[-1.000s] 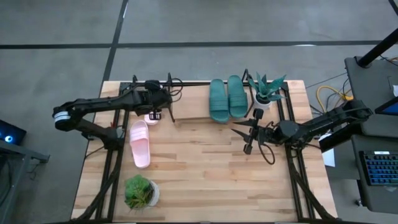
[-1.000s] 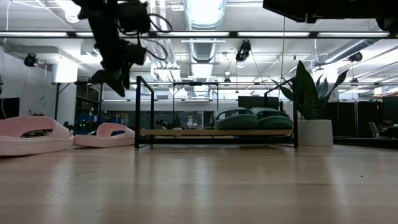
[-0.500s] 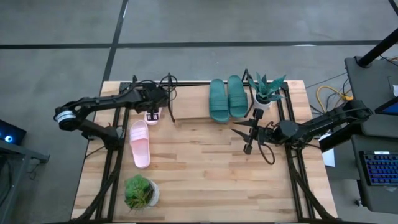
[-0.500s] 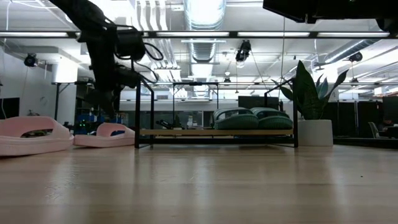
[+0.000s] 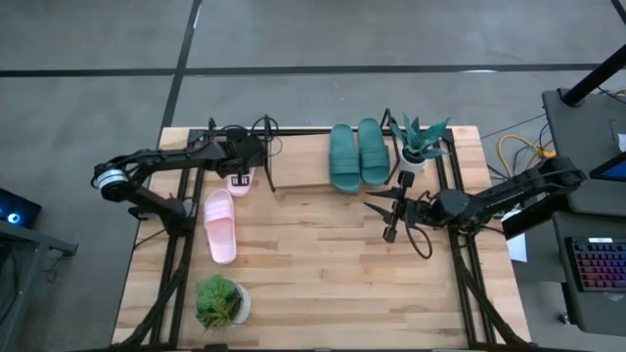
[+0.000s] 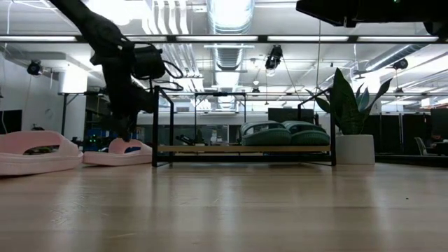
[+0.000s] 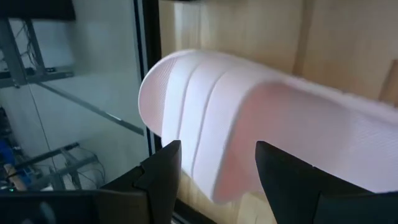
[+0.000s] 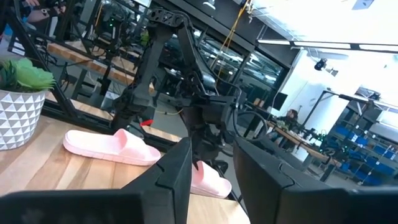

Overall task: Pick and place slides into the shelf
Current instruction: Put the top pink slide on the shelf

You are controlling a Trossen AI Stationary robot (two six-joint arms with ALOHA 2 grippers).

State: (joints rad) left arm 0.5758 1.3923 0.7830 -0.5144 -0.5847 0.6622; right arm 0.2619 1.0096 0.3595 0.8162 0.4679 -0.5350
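Two dark teal slides lie side by side on the shelf, toward its right end; the low view shows them on the board. One pink slide lies on the table's left part. The second pink slide lies just outside the shelf's left end, seen in the low view. My left gripper is open and low over this slide, its fingers on either side of the strap. My right gripper is open and waits right of the table's middle. My left gripper comes down from above with one finger on each side of the pink slide's strap. Whether the fingers touch the strap, I cannot tell. The slide lies flat on the table.
A small potted plant stands near the table's near left corner. A spiky plant in a white pot stands at the shelf's right end. The black arm-mount frames run along both table sides. Bare wood stretches between shelf and near edge.
My left gripper has come down from above the shelf's top rail toward the pink slide beside the shelf's left end, and now sits low over it. The slides and my right arm have kept still.
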